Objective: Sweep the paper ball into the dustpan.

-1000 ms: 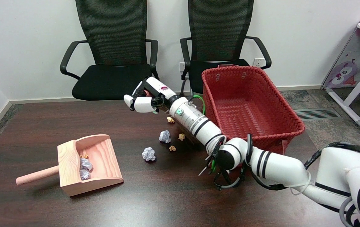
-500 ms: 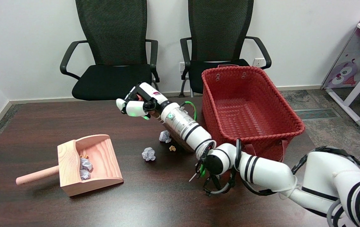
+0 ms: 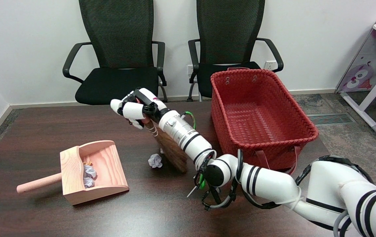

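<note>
My right hand [image 3: 134,107] grips the handle of a small brown broom [image 3: 171,152], whose bristles slant down to the table under my forearm. A white paper ball [image 3: 155,161] lies on the dark table just left of the bristle tips. The wooden dustpan [image 3: 93,171] sits at the lower left, its mouth facing right and its handle pointing left. Crumpled paper balls [image 3: 89,175] lie inside it at the back wall. The other small balls seen earlier are hidden behind the broom and arm.
A red woven basket [image 3: 263,130] stands on the table's right side, close behind my forearm. Two black office chairs [image 3: 119,62] stand beyond the far edge. The dark table [image 3: 36,131] stretches left of the broom to the dustpan.
My right hand has moved left and toward the near side, bringing the broom's bristles into view and dragging them across the spot where the small balls lay. The white ball near the bristles stays put.
</note>
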`<state>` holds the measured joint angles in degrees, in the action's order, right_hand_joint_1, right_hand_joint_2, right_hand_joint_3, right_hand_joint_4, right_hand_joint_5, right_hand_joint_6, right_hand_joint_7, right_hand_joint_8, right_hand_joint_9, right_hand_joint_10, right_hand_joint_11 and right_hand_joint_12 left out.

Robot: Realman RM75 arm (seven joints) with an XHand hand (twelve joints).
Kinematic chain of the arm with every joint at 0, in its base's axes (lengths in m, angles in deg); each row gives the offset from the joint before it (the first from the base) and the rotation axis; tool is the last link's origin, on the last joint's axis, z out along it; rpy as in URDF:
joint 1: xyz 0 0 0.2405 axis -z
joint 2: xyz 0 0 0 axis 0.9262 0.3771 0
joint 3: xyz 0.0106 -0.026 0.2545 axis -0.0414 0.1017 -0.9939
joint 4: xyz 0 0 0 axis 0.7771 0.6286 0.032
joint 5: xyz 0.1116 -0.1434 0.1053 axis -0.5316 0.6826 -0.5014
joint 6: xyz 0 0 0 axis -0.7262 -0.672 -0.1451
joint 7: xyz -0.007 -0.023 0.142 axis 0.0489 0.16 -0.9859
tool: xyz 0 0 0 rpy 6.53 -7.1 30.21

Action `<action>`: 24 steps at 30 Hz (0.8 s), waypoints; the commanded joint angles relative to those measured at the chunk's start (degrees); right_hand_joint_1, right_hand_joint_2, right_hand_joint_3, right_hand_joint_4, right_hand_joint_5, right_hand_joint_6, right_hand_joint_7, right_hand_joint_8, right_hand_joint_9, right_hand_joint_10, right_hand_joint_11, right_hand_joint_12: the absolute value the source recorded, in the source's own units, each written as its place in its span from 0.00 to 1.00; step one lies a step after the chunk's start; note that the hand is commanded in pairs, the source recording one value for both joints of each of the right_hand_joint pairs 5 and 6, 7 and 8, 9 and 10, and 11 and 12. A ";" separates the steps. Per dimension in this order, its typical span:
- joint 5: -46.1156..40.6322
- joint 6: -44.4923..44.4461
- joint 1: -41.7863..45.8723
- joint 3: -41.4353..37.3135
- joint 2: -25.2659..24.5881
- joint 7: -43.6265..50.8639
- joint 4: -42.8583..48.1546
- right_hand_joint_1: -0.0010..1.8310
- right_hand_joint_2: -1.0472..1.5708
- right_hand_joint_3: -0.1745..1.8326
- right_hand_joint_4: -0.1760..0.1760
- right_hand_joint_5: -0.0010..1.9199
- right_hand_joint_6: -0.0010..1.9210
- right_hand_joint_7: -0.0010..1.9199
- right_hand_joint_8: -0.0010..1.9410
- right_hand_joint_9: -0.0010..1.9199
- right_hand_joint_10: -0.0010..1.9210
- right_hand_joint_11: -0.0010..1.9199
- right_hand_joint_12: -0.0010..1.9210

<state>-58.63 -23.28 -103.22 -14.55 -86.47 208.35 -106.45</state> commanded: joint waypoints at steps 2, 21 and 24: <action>-3.73 0.30 -0.40 0.52 -2.54 -16.72 -0.65 0.42 0.83 0.93 0.58 1.00 1.00 1.00 0.99 1.00 1.00 1.00 1.00; -3.97 0.47 -0.72 0.37 -2.45 -29.66 -1.16 0.41 0.83 0.92 0.55 1.00 1.00 1.00 0.99 1.00 1.00 1.00 1.00; -5.01 0.35 -0.84 0.52 -2.54 -30.23 -0.87 0.41 0.83 0.92 0.55 1.00 1.00 1.00 0.99 1.00 1.00 1.00 1.00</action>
<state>-61.82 -22.94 -103.37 -14.27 -88.43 187.27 -108.04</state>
